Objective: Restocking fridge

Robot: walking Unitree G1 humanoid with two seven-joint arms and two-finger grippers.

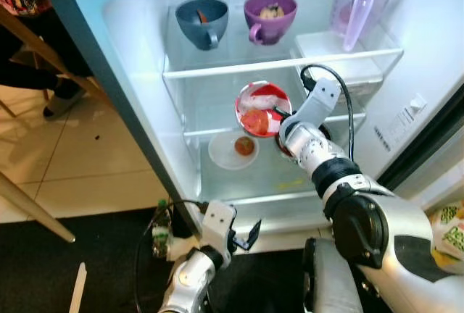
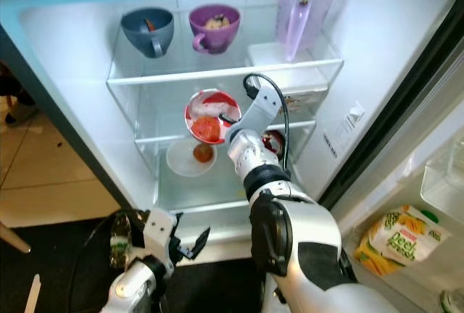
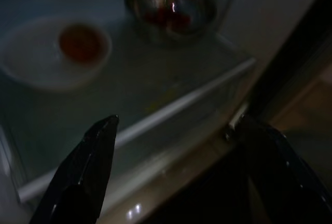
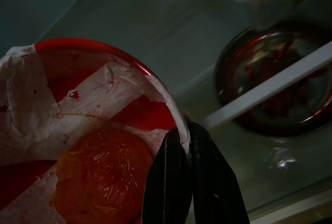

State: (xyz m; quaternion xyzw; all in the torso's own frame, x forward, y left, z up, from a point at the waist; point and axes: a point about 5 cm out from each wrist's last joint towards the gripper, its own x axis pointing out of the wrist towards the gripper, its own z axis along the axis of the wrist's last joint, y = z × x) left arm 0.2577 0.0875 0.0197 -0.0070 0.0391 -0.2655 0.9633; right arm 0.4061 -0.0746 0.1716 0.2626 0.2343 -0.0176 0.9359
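My right gripper (image 1: 280,115) reaches into the open fridge, shut on the rim of a red plate (image 1: 255,103) that holds white paper and an orange-red piece of food (image 4: 101,175). The plate hangs tilted at the level of the middle glass shelf (image 1: 217,106), above the lower shelf. My left gripper (image 1: 246,235) stays low in front of the fridge's bottom edge, open, with nothing between its fingers (image 3: 83,175).
On the lower shelf sit a white plate (image 1: 225,155) with a small red fruit and a metal bowl (image 3: 171,9) of red food. The top shelf carries a blue mug (image 1: 201,21), a purple mug (image 1: 270,16) and a lilac jug (image 1: 357,10). A soft packet lies in the door.
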